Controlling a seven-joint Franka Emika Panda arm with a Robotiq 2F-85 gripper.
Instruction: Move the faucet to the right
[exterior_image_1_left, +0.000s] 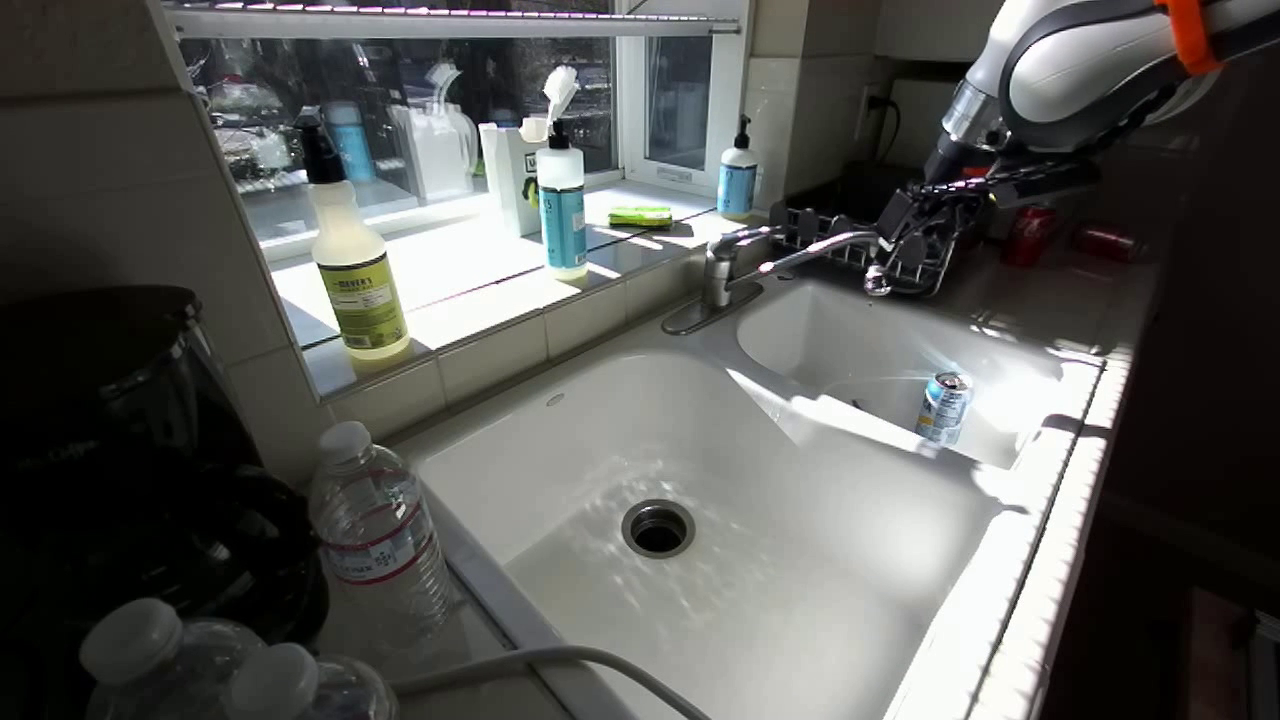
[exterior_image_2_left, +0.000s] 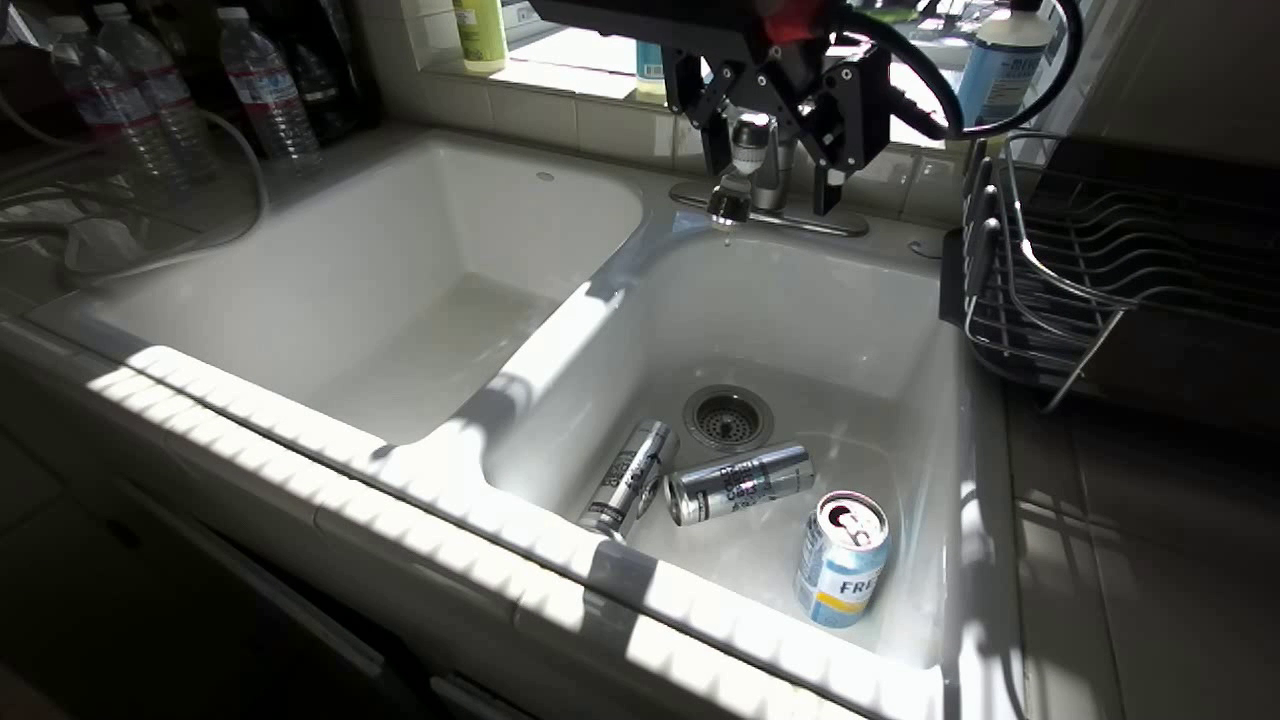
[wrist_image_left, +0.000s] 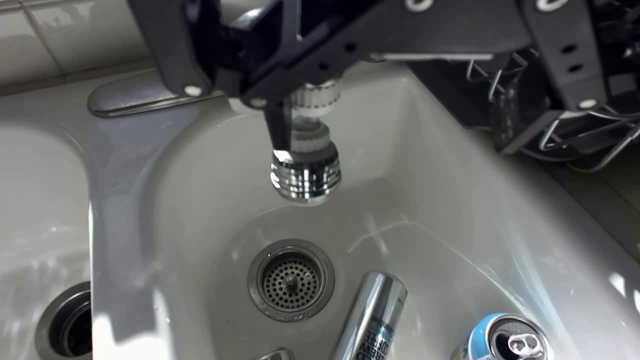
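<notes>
The chrome faucet (exterior_image_1_left: 820, 248) stands behind the sink, its spout reaching over the smaller basin in both exterior views. Its spout end (exterior_image_2_left: 730, 203) hangs over that basin's rear in an exterior view, with a drop below it. In the wrist view the chrome spout head (wrist_image_left: 306, 175) points down above the drain. My gripper (exterior_image_2_left: 772, 180) is open, its fingers on either side of the spout end. In the wrist view, the gripper (wrist_image_left: 397, 144) has its left finger (wrist_image_left: 278, 125) close beside the spout's neck; I cannot tell whether they touch. The right finger is well apart from it.
A blue can (exterior_image_2_left: 843, 560) stands in the smaller basin beside silver cans (exterior_image_2_left: 740, 484). A dish rack (exterior_image_2_left: 1060, 260) stands on the counter beside this basin. Soap bottles (exterior_image_1_left: 563, 215) line the window sill. Water bottles (exterior_image_1_left: 380, 540) stand beyond the larger basin.
</notes>
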